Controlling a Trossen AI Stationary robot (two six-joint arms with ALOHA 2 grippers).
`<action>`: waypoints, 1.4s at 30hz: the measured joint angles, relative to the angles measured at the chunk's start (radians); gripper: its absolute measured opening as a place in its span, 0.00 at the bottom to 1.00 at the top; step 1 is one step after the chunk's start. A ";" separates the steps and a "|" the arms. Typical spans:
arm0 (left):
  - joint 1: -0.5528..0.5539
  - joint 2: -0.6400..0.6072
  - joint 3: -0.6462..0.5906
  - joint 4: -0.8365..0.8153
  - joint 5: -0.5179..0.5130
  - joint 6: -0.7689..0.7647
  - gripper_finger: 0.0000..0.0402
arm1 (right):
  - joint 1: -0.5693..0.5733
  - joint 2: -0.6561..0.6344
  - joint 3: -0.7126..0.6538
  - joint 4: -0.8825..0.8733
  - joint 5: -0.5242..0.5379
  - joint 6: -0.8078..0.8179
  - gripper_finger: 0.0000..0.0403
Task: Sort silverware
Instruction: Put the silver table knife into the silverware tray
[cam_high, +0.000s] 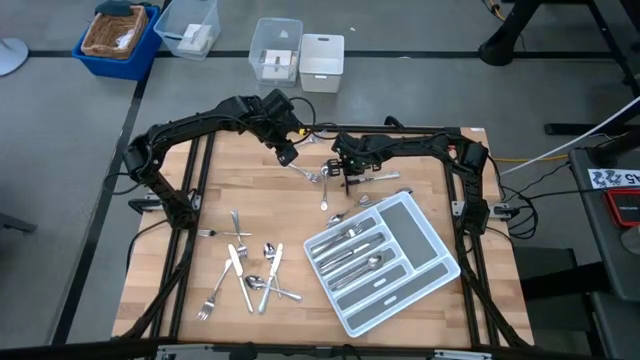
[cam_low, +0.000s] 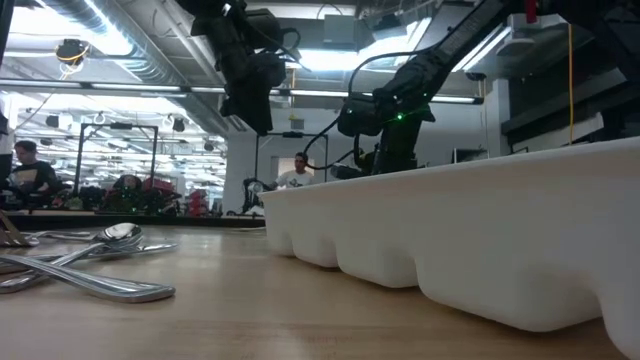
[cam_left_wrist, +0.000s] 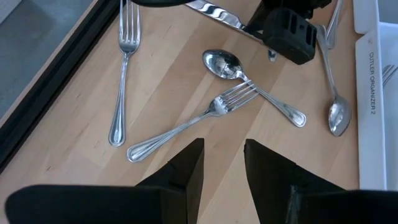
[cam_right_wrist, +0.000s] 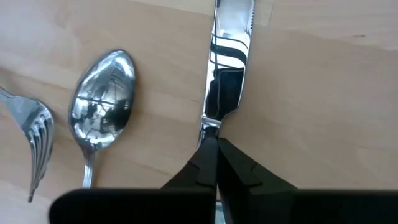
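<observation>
A: The knife (cam_right_wrist: 227, 68) lies flat on the table (cam_high: 420, 165), just behind the tray (cam_high: 440, 240); the right gripper (cam_right_wrist: 213, 155) is pinched shut on its handle.

B: Lift it level toward the tray. The left gripper (cam_left_wrist: 222, 165), part open, holds nothing.

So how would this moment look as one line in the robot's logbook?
right gripper: shut on knife | left gripper: open, above fork | tray: partly filled

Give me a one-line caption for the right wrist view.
Right gripper shut on a table knife lying on the wooden table, beside a spoon and a fork.
</observation>
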 joint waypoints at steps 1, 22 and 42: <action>0.000 0.000 0.000 0.000 0.000 0.000 0.26 | 0.000 0.000 0.000 -0.001 0.000 0.000 0.02; 0.000 0.000 0.000 0.000 0.000 -0.003 0.26 | -0.002 0.001 -0.002 0.060 -0.053 -0.052 0.02; 0.000 0.000 0.000 -0.001 0.000 -0.003 0.26 | -0.001 -0.031 -0.005 0.058 -0.040 -0.076 0.02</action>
